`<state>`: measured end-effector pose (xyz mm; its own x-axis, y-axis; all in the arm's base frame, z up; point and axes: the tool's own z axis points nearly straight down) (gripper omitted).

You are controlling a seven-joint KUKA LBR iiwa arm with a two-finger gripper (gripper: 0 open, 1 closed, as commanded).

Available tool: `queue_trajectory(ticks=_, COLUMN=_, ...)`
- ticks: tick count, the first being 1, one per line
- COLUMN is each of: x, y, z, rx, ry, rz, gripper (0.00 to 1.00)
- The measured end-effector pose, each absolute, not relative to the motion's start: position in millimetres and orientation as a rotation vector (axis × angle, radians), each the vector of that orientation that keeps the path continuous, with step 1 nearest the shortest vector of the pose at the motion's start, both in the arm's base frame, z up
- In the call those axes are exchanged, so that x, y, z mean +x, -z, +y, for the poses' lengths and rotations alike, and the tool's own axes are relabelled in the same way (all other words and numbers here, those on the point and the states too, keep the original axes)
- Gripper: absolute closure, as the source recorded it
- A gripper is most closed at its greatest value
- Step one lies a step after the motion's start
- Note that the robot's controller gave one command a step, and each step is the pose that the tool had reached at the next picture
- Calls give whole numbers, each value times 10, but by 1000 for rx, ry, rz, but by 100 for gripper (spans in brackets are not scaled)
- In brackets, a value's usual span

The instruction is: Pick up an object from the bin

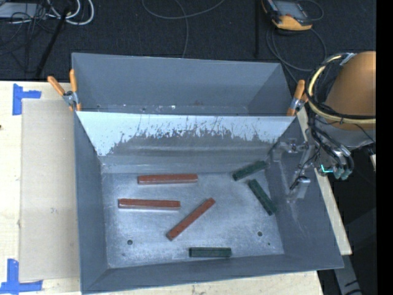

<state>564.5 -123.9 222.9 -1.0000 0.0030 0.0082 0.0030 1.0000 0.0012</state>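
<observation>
My gripper (298,172) hangs over the bin's right wall, with nothing seen in it. Nearest to it, just to its left, lie two dark green bars on the bin floor. One dark green bar (250,171) lies tilted by the back right corner. The other dark green bar (262,196) runs diagonally below it, towards the front right. Both are apart from the gripper.
Three red-brown bars lie further left: one (167,179) near the back, one (149,204) below it, and a slanted one (191,218) in the middle. A third dark green bar (210,252) lies flat by the front wall. The arm with its orange dome stands beyond the right rim.
</observation>
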Motion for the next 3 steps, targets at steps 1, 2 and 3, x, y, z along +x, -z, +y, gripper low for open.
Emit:
queue_trajectory(ticks=1, x=5847, y=-753, z=-1323, rx=-112, ry=3, rz=-3133, gripper=0)
queue_trajectory(ticks=2, x=5862, y=-800, z=-1320, rx=-107, ry=2, rz=-3139, gripper=100)
queue_trajectory(ticks=3, x=5785, y=-2415, z=-1317, rx=-94, ry=-3, rz=-3150, gripper=100)
